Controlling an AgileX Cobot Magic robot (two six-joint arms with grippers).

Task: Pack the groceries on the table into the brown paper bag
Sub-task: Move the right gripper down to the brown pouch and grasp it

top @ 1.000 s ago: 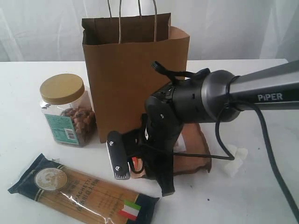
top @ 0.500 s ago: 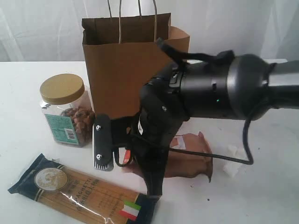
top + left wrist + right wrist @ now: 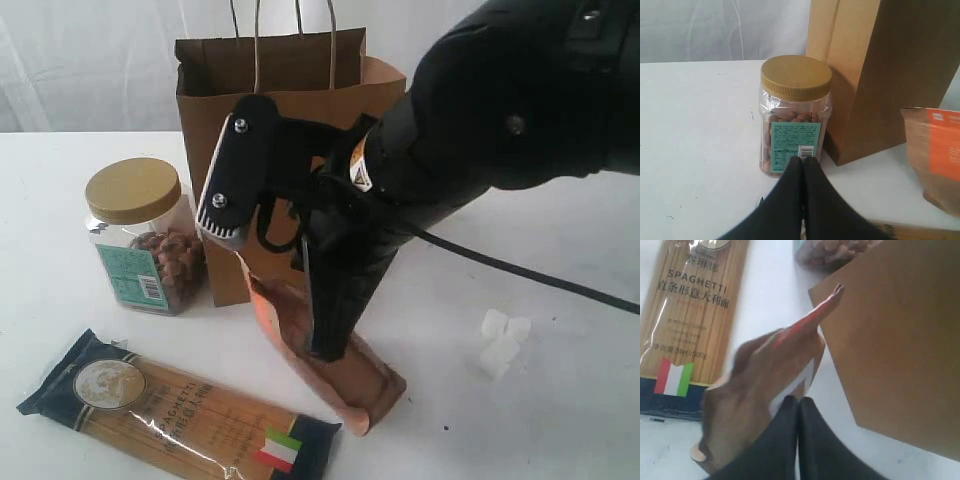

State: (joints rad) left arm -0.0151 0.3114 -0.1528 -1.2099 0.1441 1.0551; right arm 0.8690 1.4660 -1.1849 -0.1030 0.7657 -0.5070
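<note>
The brown paper bag (image 3: 270, 110) stands upright at the back of the white table (image 3: 560, 420). My right gripper (image 3: 326, 345) is shut on the copper pouch (image 3: 335, 375), which hangs tilted in front of the bag with its lower end at the tabletop. In the right wrist view the pouch (image 3: 747, 390) is pinched at the shut fingertips (image 3: 790, 402). The tan-lidded nut jar (image 3: 140, 235) stands left of the bag, and the spaghetti packet (image 3: 180, 415) lies at the front left. Marshmallows (image 3: 500, 342) lie at the right. My left gripper (image 3: 804, 161) is shut and empty, well short of the jar (image 3: 795, 115).
The right arm's bulky black body (image 3: 520, 90) fills the upper right of the exterior view and hides part of the bag. Its cable (image 3: 540, 275) trails across the table to the right. A white curtain (image 3: 90, 60) hangs behind.
The right gripper closed on the copper pouch and rose up. The pouch went from lying flat to hanging tilted. The left gripper stayed still.
</note>
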